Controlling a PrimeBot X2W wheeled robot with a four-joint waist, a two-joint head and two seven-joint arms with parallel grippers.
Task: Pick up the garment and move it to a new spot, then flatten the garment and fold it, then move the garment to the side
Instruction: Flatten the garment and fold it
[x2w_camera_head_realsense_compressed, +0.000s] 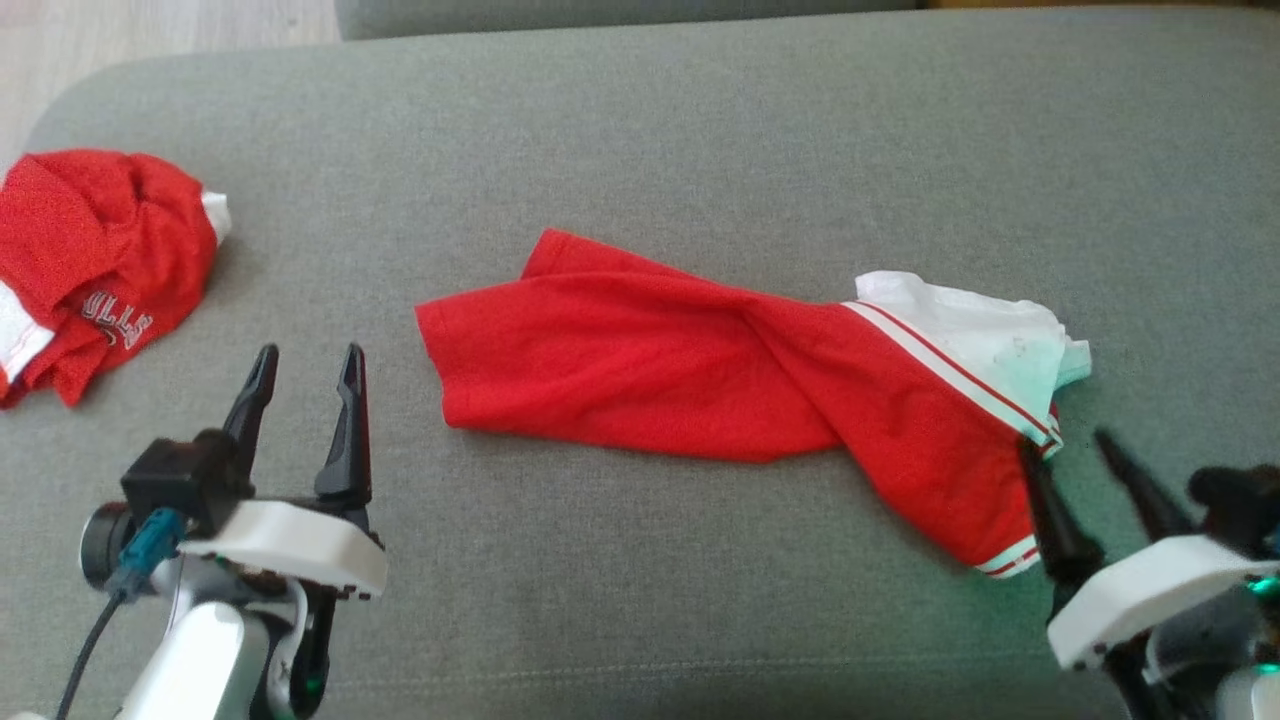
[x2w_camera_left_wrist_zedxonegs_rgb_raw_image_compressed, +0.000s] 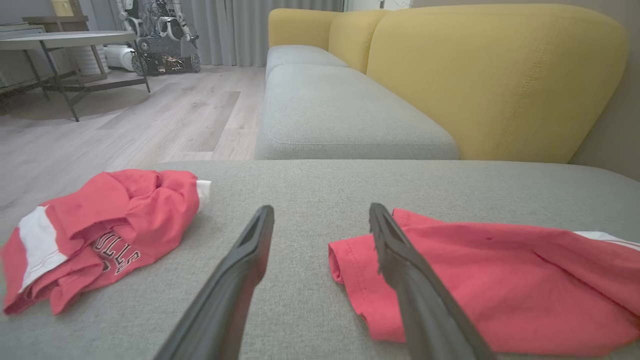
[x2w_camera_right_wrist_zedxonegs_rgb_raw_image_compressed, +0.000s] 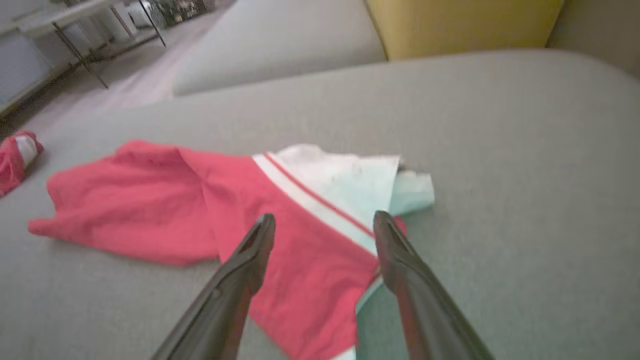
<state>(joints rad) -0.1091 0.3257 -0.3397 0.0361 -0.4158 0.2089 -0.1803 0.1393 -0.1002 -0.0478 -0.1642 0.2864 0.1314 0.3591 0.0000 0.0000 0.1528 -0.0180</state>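
Observation:
A red garment (x2w_camera_head_realsense_compressed: 700, 365) with white panels and striped trim lies twisted across the middle of the grey cushion (x2w_camera_head_realsense_compressed: 640, 150), its white end to the right. It also appears in the left wrist view (x2w_camera_left_wrist_zedxonegs_rgb_raw_image_compressed: 490, 280) and the right wrist view (x2w_camera_right_wrist_zedxonegs_rgb_raw_image_compressed: 210, 220). My right gripper (x2w_camera_head_realsense_compressed: 1065, 440) stands open just off the garment's lower right corner, with nothing between its fingers; in its own view the fingertips (x2w_camera_right_wrist_zedxonegs_rgb_raw_image_compressed: 324, 220) hover over the striped edge. My left gripper (x2w_camera_head_realsense_compressed: 308, 358) stands open on bare cushion left of the garment's red end, empty (x2w_camera_left_wrist_zedxonegs_rgb_raw_image_compressed: 320, 212).
A second red garment (x2w_camera_head_realsense_compressed: 90, 265) with white lettering lies crumpled at the cushion's left edge, also visible in the left wrist view (x2w_camera_left_wrist_zedxonegs_rgb_raw_image_compressed: 95, 240). Beyond the cushion are a yellow-backed sofa (x2w_camera_left_wrist_zedxonegs_rgb_raw_image_compressed: 480, 75), wooden floor and a table (x2w_camera_left_wrist_zedxonegs_rgb_raw_image_compressed: 60, 42).

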